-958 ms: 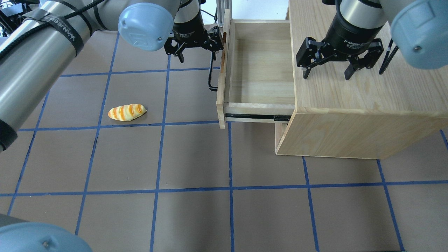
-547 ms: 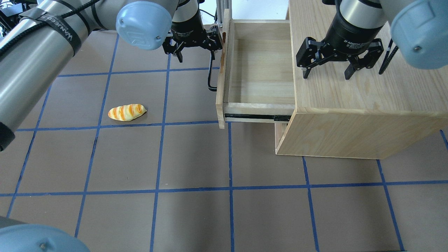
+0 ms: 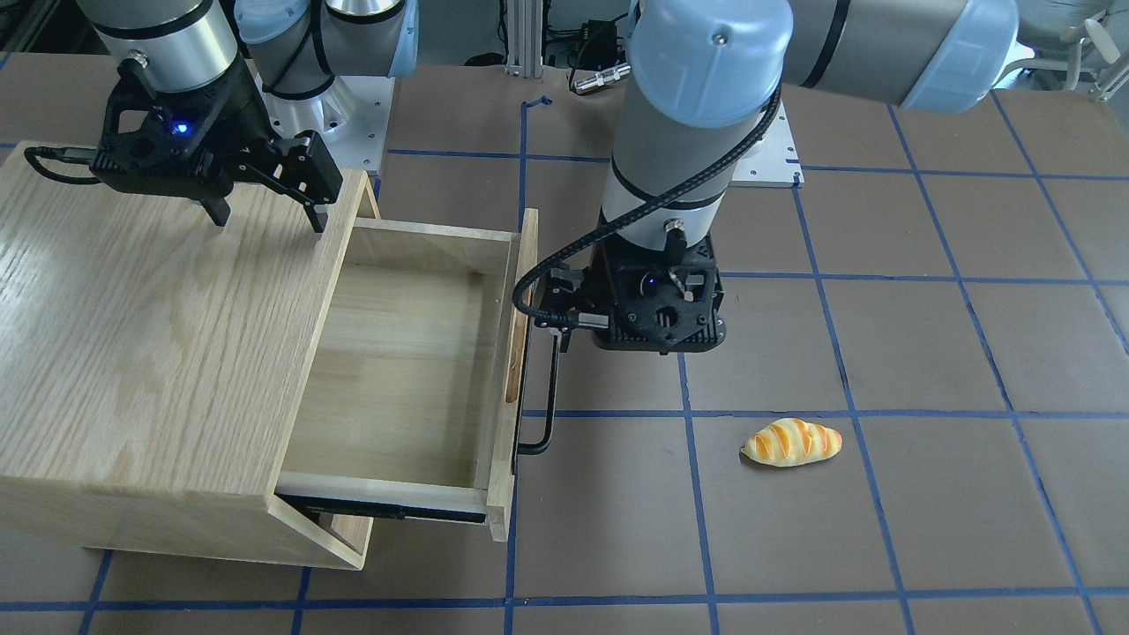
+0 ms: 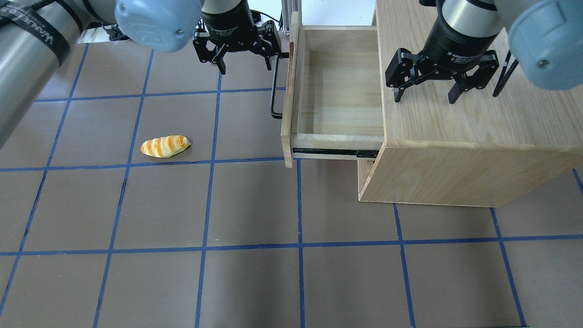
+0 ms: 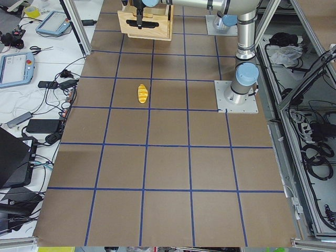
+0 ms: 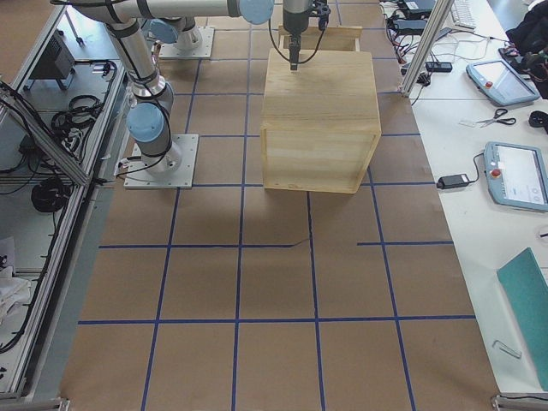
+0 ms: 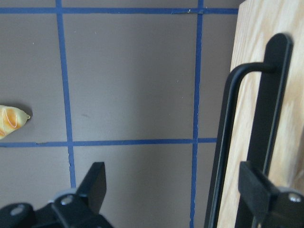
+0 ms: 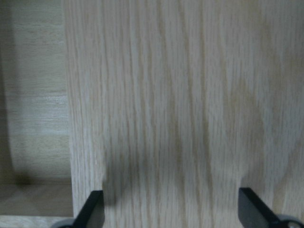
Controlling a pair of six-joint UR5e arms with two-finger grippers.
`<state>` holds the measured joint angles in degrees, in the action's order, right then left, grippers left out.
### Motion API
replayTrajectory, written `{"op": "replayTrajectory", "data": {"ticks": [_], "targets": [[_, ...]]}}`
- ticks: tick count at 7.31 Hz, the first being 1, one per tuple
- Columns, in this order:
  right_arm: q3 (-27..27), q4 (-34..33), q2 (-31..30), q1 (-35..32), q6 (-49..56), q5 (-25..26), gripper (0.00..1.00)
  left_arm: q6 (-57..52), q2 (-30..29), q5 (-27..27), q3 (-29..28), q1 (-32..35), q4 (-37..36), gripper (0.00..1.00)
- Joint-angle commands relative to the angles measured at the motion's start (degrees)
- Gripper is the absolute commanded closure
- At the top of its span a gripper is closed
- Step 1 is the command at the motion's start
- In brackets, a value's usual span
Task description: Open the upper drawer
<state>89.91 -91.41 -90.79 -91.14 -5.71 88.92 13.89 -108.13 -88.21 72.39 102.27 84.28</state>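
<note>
The upper drawer (image 4: 339, 91) is a pale-wood box, pulled far out of the oak cabinet (image 4: 460, 168) and empty inside. Its black bar handle (image 4: 274, 93) faces the left side of the overhead view. My left gripper (image 4: 246, 68) is open, just beside the handle's far end and not holding it. In the left wrist view the handle (image 7: 266, 118) stands by the right finger (image 7: 256, 190). My right gripper (image 4: 424, 98) is open over the cabinet top, near its edge above the drawer; it also shows in the front view (image 3: 267, 219).
A toy bread loaf (image 4: 165, 146) lies on the brown mat left of the drawer; it also shows in the front view (image 3: 791, 441). The mat carries a blue tape grid. The lower part of the cabinet sits under the open drawer.
The drawer slid out a little further, then stopped. My left gripper has lifted and drawn back from the handle, to the left. The right gripper has not moved.
</note>
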Motion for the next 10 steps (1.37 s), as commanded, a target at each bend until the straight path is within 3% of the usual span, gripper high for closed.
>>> {"op": "replayTrajectory", "data": {"ticks": [1, 5, 6, 10], "targets": [[0.0, 0.0, 0.0, 0.0, 0.0, 0.0, 0.00, -5.5, 3.3, -0.1, 0.3, -5.4, 2.4, 0.00], [0.0, 0.0, 0.0, 0.0, 0.0, 0.0, 0.00, -13.3, 6.7, -0.4, 4.4, -14.7, 3.3, 0.00], [0.0, 0.0, 0.0, 0.0, 0.0, -0.1, 0.00, -19.2, 8.1, -1.5, 6.5, -15.8, 2.6, 0.00], [0.0, 0.0, 0.0, 0.0, 0.0, 0.0, 0.00, -20.2, 14.2, -2.7, 13.2, -16.7, 2.6, 0.00]]}}
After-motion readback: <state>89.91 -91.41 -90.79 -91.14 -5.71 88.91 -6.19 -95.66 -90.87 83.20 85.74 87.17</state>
